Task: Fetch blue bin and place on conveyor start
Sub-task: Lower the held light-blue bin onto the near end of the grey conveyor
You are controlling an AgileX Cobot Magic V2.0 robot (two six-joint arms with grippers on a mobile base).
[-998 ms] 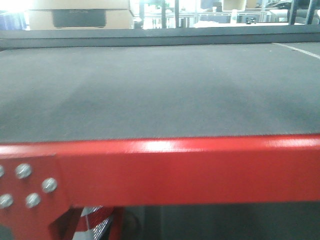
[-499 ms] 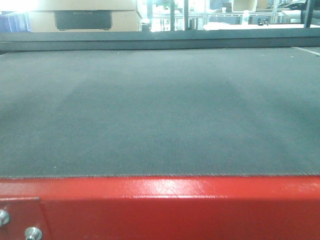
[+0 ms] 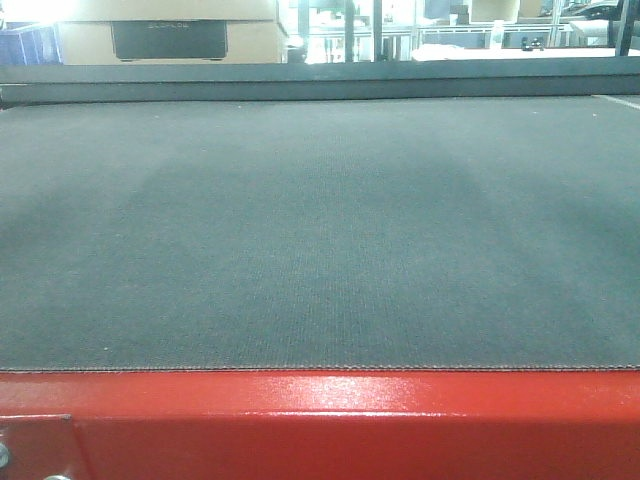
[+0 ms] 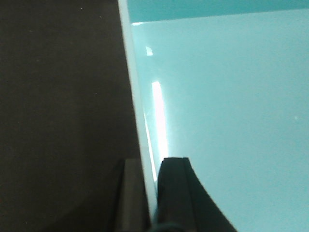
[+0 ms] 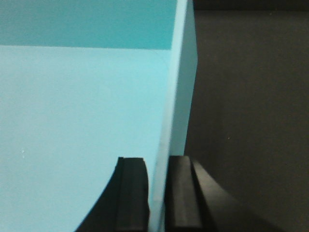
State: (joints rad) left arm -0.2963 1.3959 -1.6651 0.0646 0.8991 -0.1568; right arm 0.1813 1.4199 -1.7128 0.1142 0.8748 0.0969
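The pale aqua blue bin (image 4: 231, 111) fills the left wrist view's right side and the right wrist view's left side (image 5: 82, 121). My left gripper (image 4: 150, 193) is shut on the bin's left wall, one finger inside, one outside. My right gripper (image 5: 157, 198) is shut on the bin's right wall the same way. Dark belt surface lies beside the bin in both wrist views. In the front view the conveyor start (image 3: 320, 230) is a wide dark grey belt edged by a glossy red frame (image 3: 330, 425). The bin and grippers do not show there.
Beyond the belt's far edge stand a cardboard box (image 3: 165, 40), a dark blue bin (image 3: 25, 42) at far left, and metal racks (image 3: 450, 35). A bolted red plate (image 3: 35, 450) sits at the frame's lower left corner.
The front view has moved closer to and over the belt: the red frame has dropped toward the bottom of the picture and the bolts have nearly left the view.
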